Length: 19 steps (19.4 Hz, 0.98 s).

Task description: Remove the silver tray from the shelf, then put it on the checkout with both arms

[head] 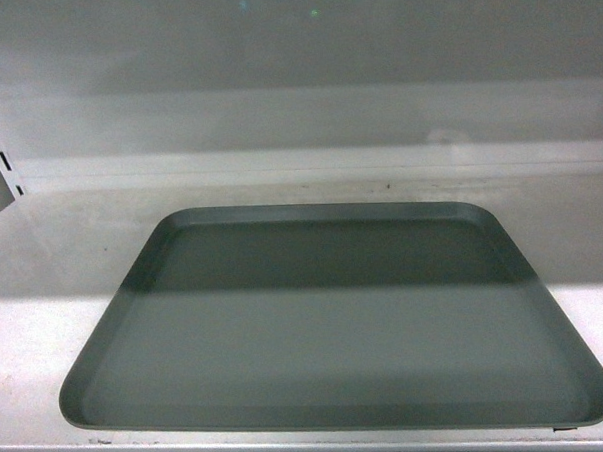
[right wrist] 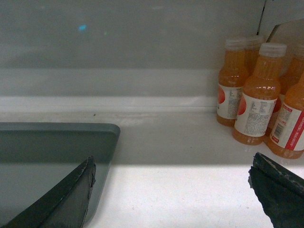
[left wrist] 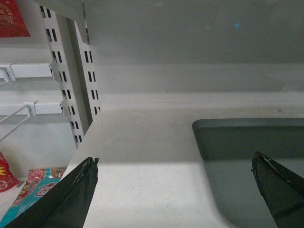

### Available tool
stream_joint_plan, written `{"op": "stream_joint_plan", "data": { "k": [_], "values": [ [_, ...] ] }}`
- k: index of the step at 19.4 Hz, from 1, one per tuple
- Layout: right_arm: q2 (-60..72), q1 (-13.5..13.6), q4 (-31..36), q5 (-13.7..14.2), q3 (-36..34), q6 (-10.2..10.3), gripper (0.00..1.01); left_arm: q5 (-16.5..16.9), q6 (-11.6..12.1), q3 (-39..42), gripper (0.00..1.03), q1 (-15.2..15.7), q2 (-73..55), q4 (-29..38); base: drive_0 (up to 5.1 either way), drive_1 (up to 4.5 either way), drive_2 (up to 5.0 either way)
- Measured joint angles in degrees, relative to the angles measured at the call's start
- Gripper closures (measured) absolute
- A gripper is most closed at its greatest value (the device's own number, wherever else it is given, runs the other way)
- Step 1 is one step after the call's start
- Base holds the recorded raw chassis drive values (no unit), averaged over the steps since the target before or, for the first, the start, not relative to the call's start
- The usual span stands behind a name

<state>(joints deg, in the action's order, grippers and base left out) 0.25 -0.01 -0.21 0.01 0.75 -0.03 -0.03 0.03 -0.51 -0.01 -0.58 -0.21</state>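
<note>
Your silver tray (head: 336, 320) lies flat on the shelf (head: 43, 267), its near edge close to the front lip at 6 o'clock in the head view. Your left gripper (left wrist: 175, 183) has its fingers (left wrist: 78, 190) spread wide, held back from the tray's left rim. Your right gripper (right wrist: 171, 183) is likewise released, held back from the right rim, with orange juice bottles (right wrist: 259, 95) at 2 o'clock.
</note>
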Motion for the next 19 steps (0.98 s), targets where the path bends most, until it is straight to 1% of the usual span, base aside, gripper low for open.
{"op": "stream_joint_plan", "data": {
  "k": [16, 17, 18, 19],
  "values": [
    [0.00, 0.00, 0.00, 0.00, 0.00, 0.00, 0.03, -0.02, -0.02, 0.00, 0.05, 0.00, -0.02, -0.20, 0.0, 0.00, 0.0],
    [0.85, 0.72, -3.41, 2.12, 0.74, 1.79, 0.03, -1.09, -2.23, -2.03, 0.05, -0.52, -2.01, -6.80, 0.0, 0.00, 0.0],
    [4.83, 1.99, -2.82, 4.48, 1.18, 4.66, 0.03, -0.46, -4.74, -3.80, 0.05, -0.04, -5.81, -9.90, 0.0, 0.00, 0.0],
    [8.98, 1.88, 0.04, 3.98, 1.29, 6.54, 0.03, 1.66, -6.67, -4.52, 0.05, 1.44, -8.50, -8.50, 0.0, 0.00, 0.0]
  ]
}}
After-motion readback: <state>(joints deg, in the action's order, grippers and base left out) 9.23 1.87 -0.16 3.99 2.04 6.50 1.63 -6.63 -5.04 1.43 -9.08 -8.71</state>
